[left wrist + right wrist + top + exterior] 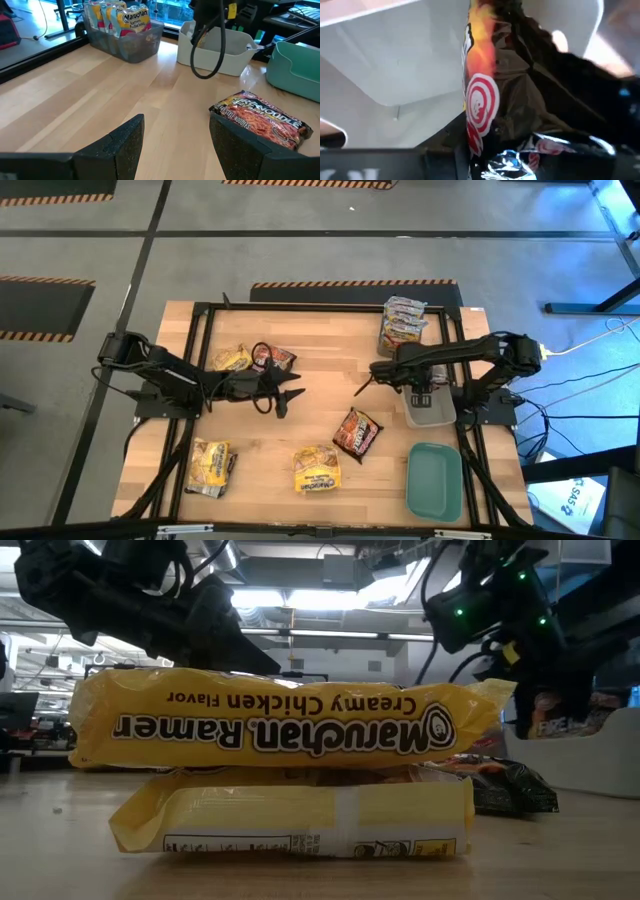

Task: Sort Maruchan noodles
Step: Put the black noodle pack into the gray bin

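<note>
My left gripper [290, 395] hangs open above the table's middle; in its wrist view the open fingers [175, 150] point toward a dark brown-red packet [262, 120] lying flat on the wood. My right gripper [424, 393] is over the white bin [432, 412], shut on another dark brown-red packet [495, 100]. Flat on the table lie yellow packets [210, 466] [317, 470] [230, 360] and dark ones [357, 432] [274, 358]. Several light packets stand in a clear bin [403, 323]. My right gripper pinches the dark brown-red packet by one crinkled end [492, 150] between its two fingers, coming from above and pointing down. The packet hangs below the fingers, lifted clear, inside the mouth of the white bin [395, 65]; in the low view the packet [545, 722] hangs just above the bin's rim.
A teal bin stands at the near right corner, beside the white bin. The black frame rail [200, 350] runs around the table top. Bare wood shows between the two grippers. In the low view two yellow packets [290, 730] fill the foreground.
</note>
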